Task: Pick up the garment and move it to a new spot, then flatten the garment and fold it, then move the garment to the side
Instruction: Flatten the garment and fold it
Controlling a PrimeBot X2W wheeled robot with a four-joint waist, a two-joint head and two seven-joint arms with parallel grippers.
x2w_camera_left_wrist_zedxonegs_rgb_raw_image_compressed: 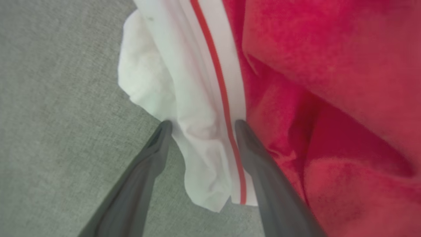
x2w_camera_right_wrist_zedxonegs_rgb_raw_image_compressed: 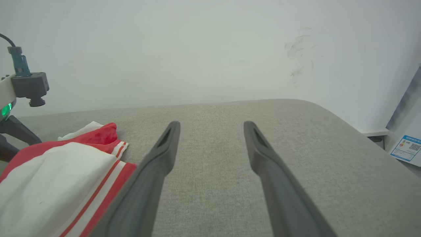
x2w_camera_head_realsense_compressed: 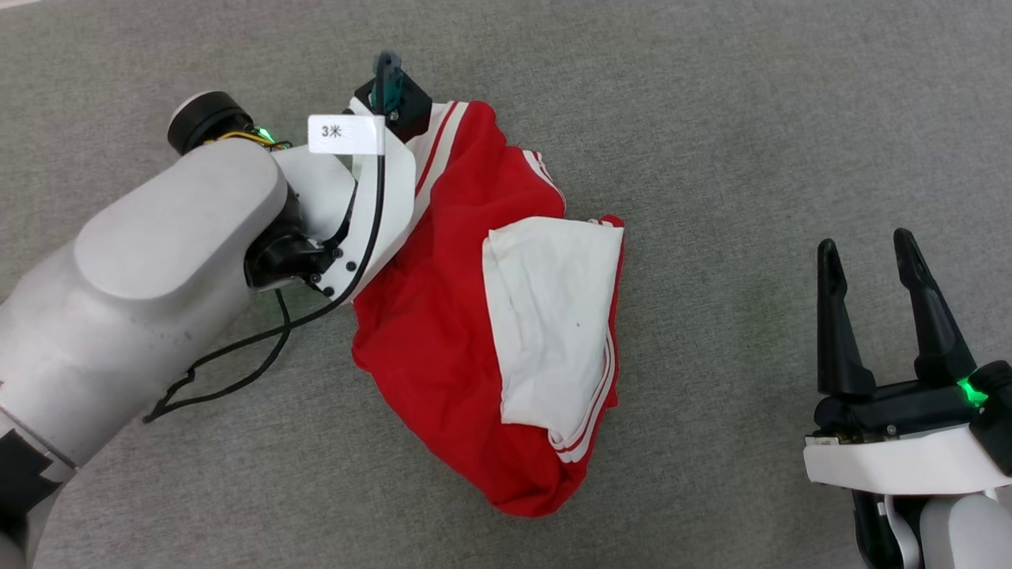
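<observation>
The garment (x2w_camera_head_realsense_compressed: 427, 316) is the one piece of clothing here, a bright red T-shirt lying crumpled in a loose heap on the grey fabric surface (x2w_camera_head_realsense_compressed: 711, 118), roughly in the middle of it. I count two white sleeves. One sleeve (x2w_camera_head_realsense_compressed: 553, 316) is folded flat over the top of the red body, with red-and-white striped trim running down its edge. The other sleeve (x2w_camera_left_wrist_zedxonegs_rgb_raw_image_compressed: 158, 65) is bunched at the far left corner of the heap. The red cloth is rumpled, with deep creases and its lower end rounded under. There are two grippers, each with two long dark fingers. The left gripper (x2w_camera_left_wrist_zedxonegs_rgb_raw_image_compressed: 203, 122) is down at that far corner, its jaws standing wide apart and straddling the bunched white sleeve. The sleeve's striped seam runs close along the inner side of one finger, and nothing is pinched. From the head view the pale left forearm (x2w_camera_head_realsense_compressed: 158, 261) reaches across and covers that corner, carrying one small white tag (x2w_camera_head_realsense_compressed: 345, 133) and one loose black cable (x2w_camera_head_realsense_compressed: 237, 371). The right gripper (x2w_camera_head_realsense_compressed: 865, 241) sits well apart to the garment's right, over bare grey fabric, fingers spread and holding nothing, with one green light (x2w_camera_head_realsense_compressed: 966, 389) glowing at its base. A plain white wall (x2w_camera_right_wrist_zedxonegs_rgb_raw_image_compressed: 197, 49) stands behind the surface.
</observation>
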